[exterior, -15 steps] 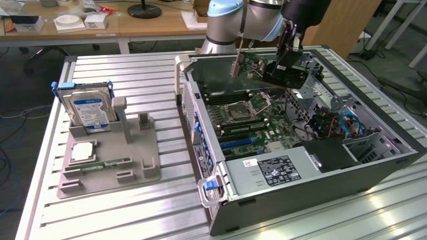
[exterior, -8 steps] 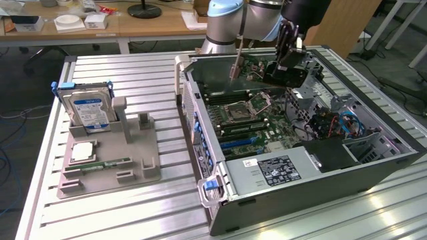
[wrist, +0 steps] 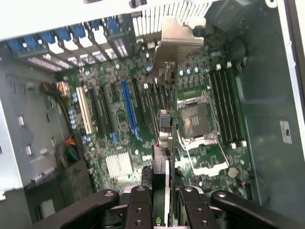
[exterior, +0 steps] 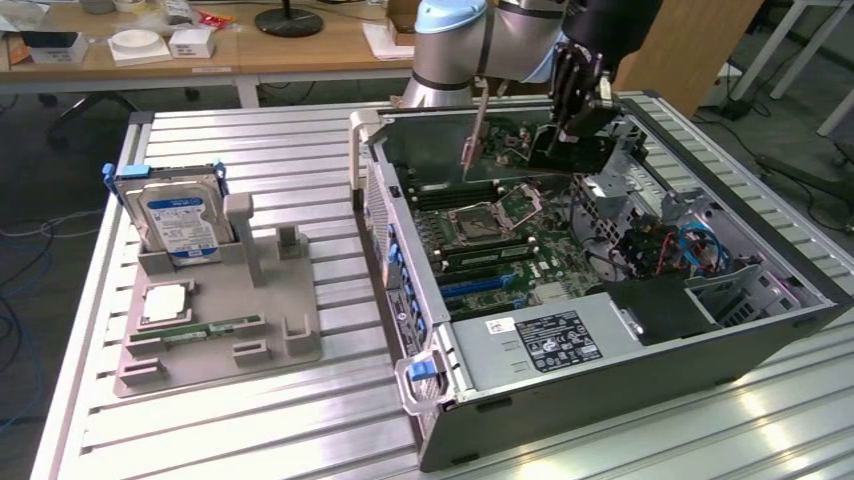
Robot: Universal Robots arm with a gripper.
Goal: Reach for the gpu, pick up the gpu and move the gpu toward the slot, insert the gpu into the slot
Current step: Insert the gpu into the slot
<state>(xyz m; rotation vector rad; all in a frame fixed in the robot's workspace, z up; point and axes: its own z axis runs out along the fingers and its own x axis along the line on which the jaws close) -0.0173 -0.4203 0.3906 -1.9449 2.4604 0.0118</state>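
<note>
The black claw (wrist: 162,204) pinches the thin, flat, dark gpu (wrist: 165,121) edge-on, pale metal bracket leading, over the green motherboard (wrist: 102,143), apart from its long blue plastic slot (wrist: 128,107).

The gpu (wrist: 161,167) is edge-on, its near end hidden between the jaws.

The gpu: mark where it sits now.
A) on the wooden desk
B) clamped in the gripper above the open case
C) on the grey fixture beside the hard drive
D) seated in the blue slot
B: the gripper is shut on the gpu, which hangs over the motherboard, and the slot is bare.
</note>
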